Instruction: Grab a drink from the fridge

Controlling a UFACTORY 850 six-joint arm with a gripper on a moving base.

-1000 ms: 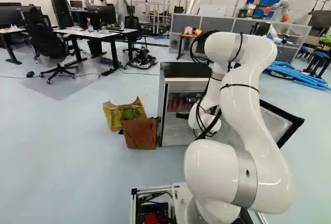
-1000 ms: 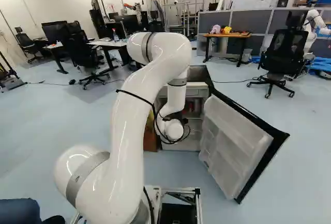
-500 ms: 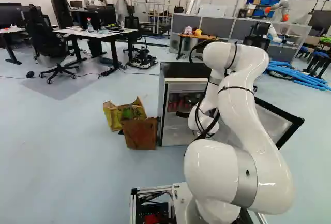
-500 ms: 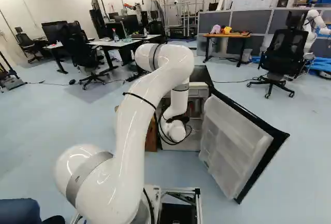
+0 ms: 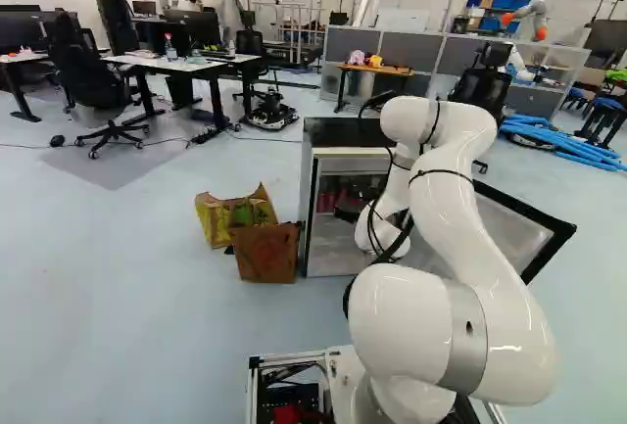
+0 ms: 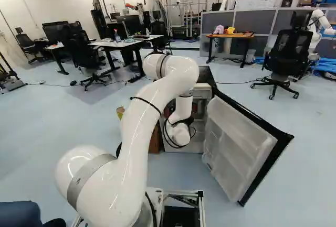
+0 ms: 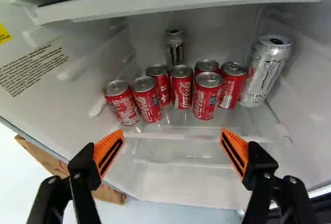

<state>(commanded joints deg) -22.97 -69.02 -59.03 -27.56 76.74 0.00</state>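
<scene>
We have our pincer spread at the fridge, short of the red cans inside it, and should clasp one round its middle (likely smooth, cold-slick, fairly weighty, thin-walled enough to dent).

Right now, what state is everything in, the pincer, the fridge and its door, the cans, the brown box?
Pincer: open, nothing gripped.
Fridge: upright, opened.
Fridge door: swung wide open.
Red cans: upright, grouped.
Silver cans: upright, ungripped.
Brown box: standing beside the fridge.
</scene>
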